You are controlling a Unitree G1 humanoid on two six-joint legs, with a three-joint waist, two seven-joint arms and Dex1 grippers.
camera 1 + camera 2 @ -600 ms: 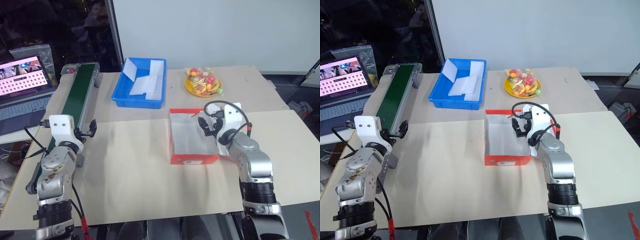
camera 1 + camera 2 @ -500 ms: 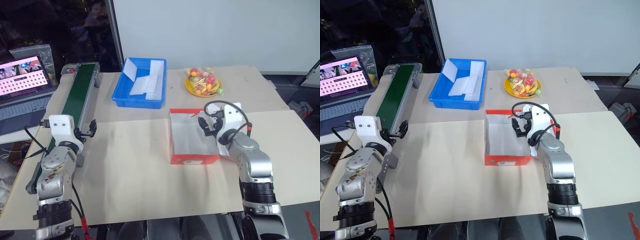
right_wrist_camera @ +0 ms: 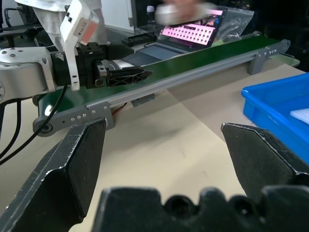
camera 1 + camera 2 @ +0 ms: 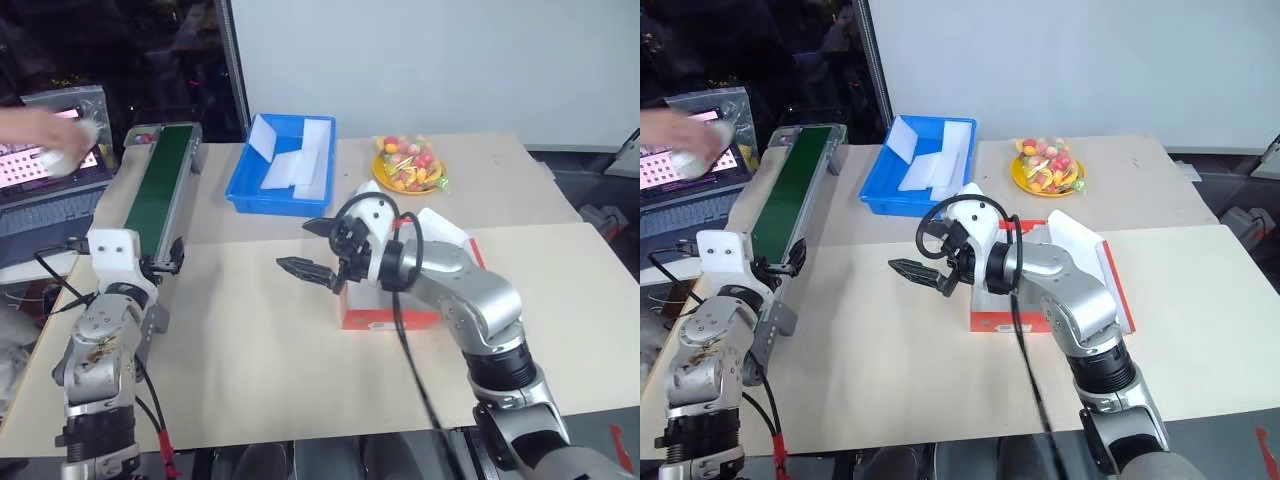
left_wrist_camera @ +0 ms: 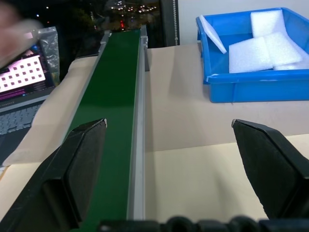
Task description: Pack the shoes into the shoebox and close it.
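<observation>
Right pincer (image 4: 318, 247) wide open, empty, swung to the left of the red shoebox (image 4: 392, 318) on the desk (image 4: 250, 350), probably reaching for shoes; left pincer (image 4: 170, 258) also open and empty, well left by the green conveyor (image 4: 160, 185).

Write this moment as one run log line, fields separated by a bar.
left gripper: open, empty, beside green conveyor belt | right gripper: open, empty, left of shoebox | hand: above laptop

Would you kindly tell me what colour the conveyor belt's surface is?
Dark green; the conveyor belt shows best in the left wrist view.
</observation>
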